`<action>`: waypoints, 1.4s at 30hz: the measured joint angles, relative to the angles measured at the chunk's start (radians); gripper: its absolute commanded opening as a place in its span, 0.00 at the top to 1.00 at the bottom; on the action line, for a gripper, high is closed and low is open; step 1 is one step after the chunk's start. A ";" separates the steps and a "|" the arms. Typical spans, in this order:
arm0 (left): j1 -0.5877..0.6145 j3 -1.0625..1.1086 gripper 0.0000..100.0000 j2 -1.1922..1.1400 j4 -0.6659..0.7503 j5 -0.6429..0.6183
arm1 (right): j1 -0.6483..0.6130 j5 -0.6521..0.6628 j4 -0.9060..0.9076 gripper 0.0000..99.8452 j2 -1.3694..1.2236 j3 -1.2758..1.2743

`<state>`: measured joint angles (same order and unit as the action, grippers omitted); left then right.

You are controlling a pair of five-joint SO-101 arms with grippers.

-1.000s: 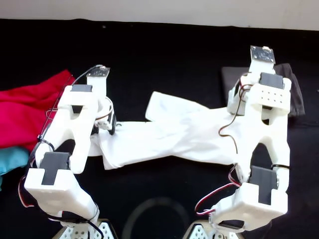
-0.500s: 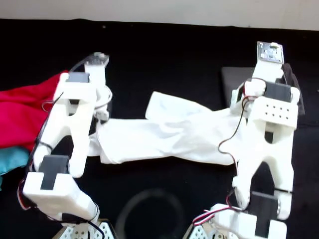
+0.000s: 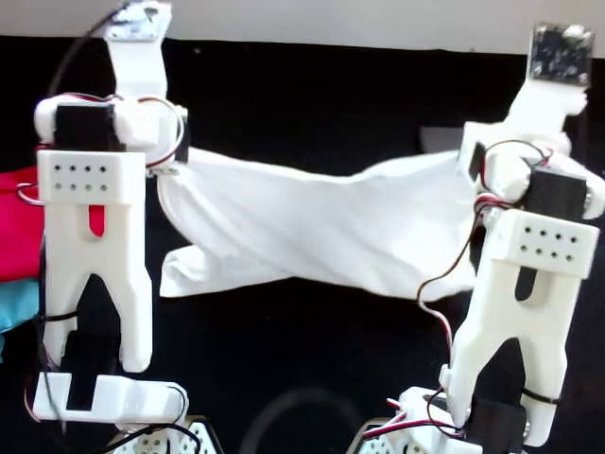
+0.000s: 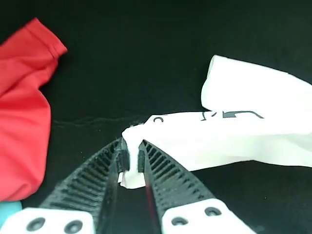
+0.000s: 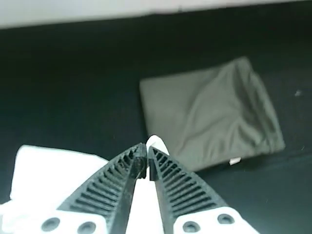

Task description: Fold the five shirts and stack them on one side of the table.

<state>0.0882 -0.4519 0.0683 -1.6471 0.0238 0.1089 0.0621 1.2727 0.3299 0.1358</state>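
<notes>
The left gripper (image 4: 132, 149) is clenched on a bunched edge of the white shirt (image 3: 312, 227). The right gripper (image 5: 147, 152) is clenched on the opposite edge, with a small tuft of cloth showing just past its fingertips. The shirt hangs stretched between the two grippers, above the black table (image 3: 312, 104). One loose flap droops below the span, nearer the left gripper.

Hidden or unclear:
- In the high view, both sets of fingertips are covered by the wrist housings.
- The dark marking on the white shirt beside the left gripper is creased and cannot be read.
- The red shirt (image 4: 22, 122) lies on the table to the outer side of the left gripper. It is cut off at the frame edge, and in the high view the left arm covers part of it.
- The teal shirt (image 3: 17, 301) shows as a strip at the frame edge, just beside the red shirt.
- The folded grey shirt (image 5: 209, 117) lies flat on the table beyond the right gripper. In the high view it is almost wholly behind the right arm and the raised cloth.

Change from the earlier frames: one second ago the white shirt lay rumpled on the table with both grippers low at its ends. Both arms have since risen and drawn apart, so the shirt is now off the table and pulled out wide.
</notes>
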 measured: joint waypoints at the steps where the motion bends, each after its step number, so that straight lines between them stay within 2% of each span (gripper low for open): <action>1: 0.000 -0.032 0.99 0.008 -0.012 0.000 | 0.000 0.009 0.003 0.99 0.000 0.041; 8: 0.000 -0.222 0.99 0.094 -0.061 0.000 | 0.000 0.032 0.057 0.99 0.003 0.298; 12: 0.000 -0.256 0.99 0.193 -0.061 0.011 | 0.000 0.032 0.107 0.99 0.017 0.470; 18: 0.000 -0.230 0.99 0.347 -0.068 0.087 | 0.000 0.032 0.160 0.99 0.029 0.697; 26: 0.009 -0.049 0.99 0.497 -0.068 0.097 | 0.000 0.032 0.176 0.99 0.038 0.861; 33: 0.091 -0.041 0.99 0.635 -0.020 0.140 | 0.000 0.032 0.176 0.99 0.040 0.942; 42: 0.101 -0.037 0.99 0.735 -0.005 0.143 | 0.000 0.032 0.176 0.99 0.049 1.088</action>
<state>0.1895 -0.4887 0.8032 -1.6517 0.1665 0.1089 0.0944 1.4492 0.3790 1.2236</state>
